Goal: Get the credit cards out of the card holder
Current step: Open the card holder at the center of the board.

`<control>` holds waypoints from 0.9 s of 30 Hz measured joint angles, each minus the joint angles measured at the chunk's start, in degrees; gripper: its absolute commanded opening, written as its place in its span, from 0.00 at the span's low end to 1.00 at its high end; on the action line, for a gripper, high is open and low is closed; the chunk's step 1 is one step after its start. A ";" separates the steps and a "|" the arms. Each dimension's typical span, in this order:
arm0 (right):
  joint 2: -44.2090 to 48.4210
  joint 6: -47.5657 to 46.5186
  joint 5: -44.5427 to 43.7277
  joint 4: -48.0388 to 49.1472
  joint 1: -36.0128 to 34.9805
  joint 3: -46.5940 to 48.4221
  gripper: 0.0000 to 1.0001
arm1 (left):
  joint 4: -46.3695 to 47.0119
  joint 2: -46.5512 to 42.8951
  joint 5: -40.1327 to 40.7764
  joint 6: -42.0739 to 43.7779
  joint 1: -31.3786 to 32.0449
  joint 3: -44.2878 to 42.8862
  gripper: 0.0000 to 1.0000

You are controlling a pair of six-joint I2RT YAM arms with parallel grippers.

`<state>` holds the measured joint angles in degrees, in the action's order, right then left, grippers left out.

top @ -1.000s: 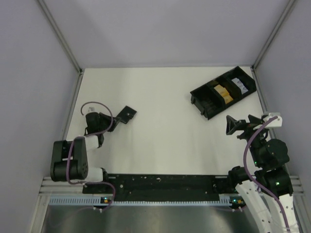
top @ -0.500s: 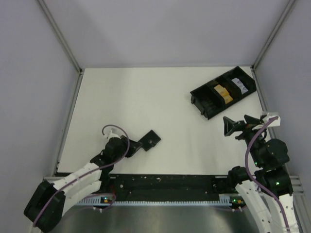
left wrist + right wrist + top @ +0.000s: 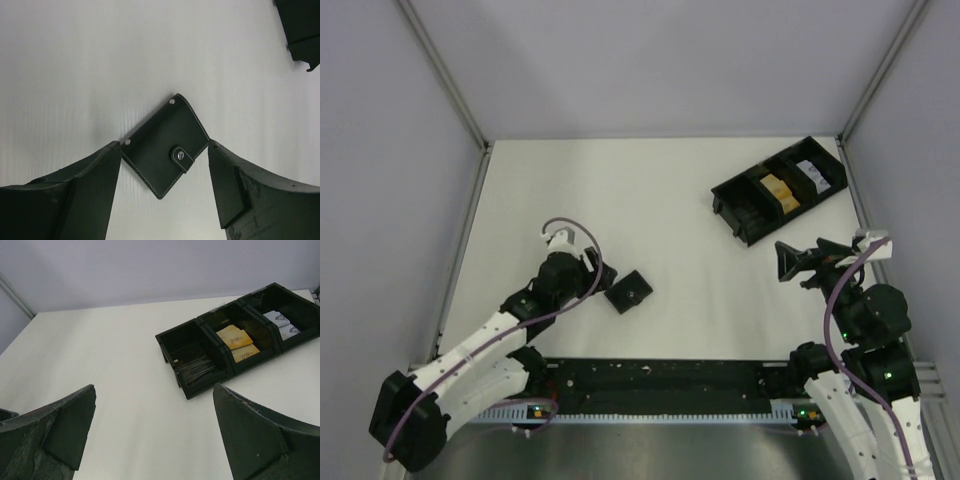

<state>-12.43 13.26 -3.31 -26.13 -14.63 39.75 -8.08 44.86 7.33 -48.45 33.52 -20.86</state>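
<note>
The card holder (image 3: pixel 166 145) is a small black wallet with white stitching, held closed by its snap tab (image 3: pixel 181 156). It lies flat on the white table (image 3: pixel 680 240), left of centre in the top view (image 3: pixel 628 291). My left gripper (image 3: pixel 164 150) is open, with one finger on either side of the holder and the tips close to its corners. In the top view the left gripper (image 3: pixel 600 280) is just left of the holder. The credit cards in it are hidden. My right gripper (image 3: pixel 154 390) is open and empty, hovering at the right side (image 3: pixel 803 255).
A long black compartmented tray (image 3: pixel 732 196) sits at the back right. Its compartments hold dark cards (image 3: pixel 195 366), orange-yellow cards (image 3: pixel 235 337) and pale cards (image 3: pixel 281 322). Grey walls and metal posts enclose the table. The tray's corner (image 3: pixel 300 30) shows in the left wrist view.
My left arm carried the card holder from the left side towards the centre and set it on the table. Its jaws then opened off it. The right gripper drifted slightly left.
</note>
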 measured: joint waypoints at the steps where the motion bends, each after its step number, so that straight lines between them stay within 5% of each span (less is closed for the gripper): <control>1: 0.00 0.07 0.11 -0.02 0.00 0.00 0.99 | -0.24 2.36 -0.26 3.69 -0.04 -2.43 0.75; 8: 0.00 0.50 0.70 -0.09 0.00 0.00 0.99 | -2.43 23.54 -6.86 21.64 -1.60 -18.38 0.73; 15: -0.02 0.96 2.25 -0.11 0.00 0.00 0.99 | -6.27 37.33 -14.43 27.34 -3.43 -22.60 0.73; 27: -4.48 2.45 14.05 -1.49 0.00 -0.02 0.99 | -4.85 37.59 -23.41 21.11 -3.85 -17.99 0.55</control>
<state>-16.91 15.70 10.74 -27.62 -14.63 39.72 -12.93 82.46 -16.08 -27.33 29.67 -38.85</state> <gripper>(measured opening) 0.987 0.603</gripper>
